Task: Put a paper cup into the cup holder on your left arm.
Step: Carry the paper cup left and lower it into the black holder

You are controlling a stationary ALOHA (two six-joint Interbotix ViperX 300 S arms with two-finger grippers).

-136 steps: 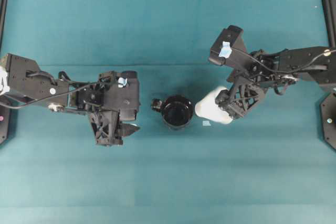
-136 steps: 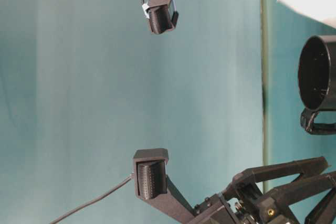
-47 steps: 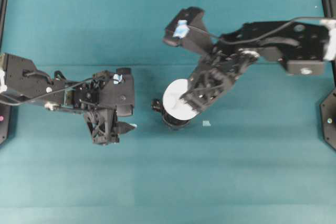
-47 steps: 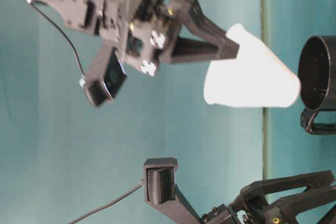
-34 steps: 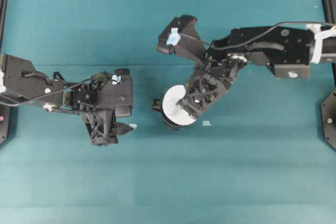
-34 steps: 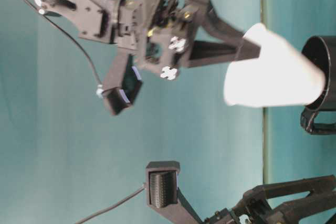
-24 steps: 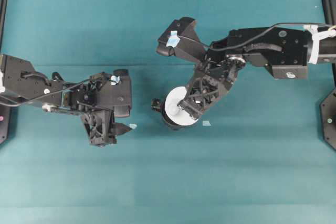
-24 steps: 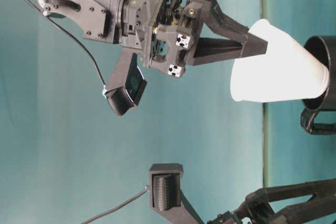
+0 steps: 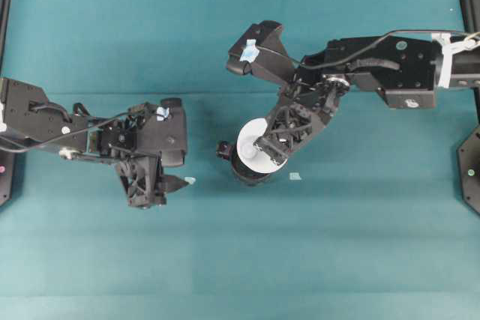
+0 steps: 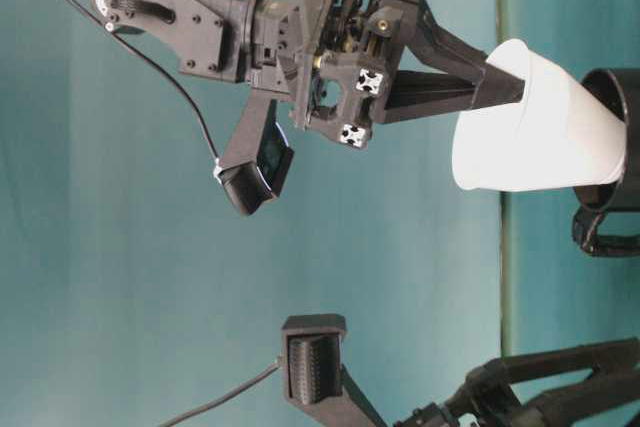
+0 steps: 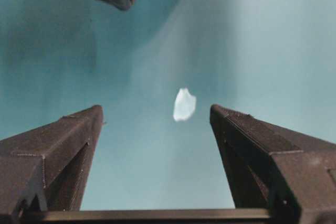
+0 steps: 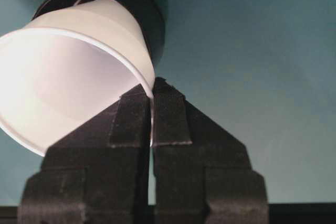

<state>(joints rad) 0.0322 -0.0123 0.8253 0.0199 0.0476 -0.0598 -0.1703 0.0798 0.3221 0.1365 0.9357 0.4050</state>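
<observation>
The right claw has carried the paper cup down until its base enters the cup holder. It pinches the cup's rim wall. The left claw, wide open and empty, sits left.

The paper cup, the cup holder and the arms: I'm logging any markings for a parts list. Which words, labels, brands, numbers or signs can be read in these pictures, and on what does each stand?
None can be read in any view.
paper cup: plain white, no print.
cup holder: glossy black, no marking visible.
blue tape tag on the right arm: blank as far as can be seen.
blue tape tag on the left arm: too small to tell.
</observation>
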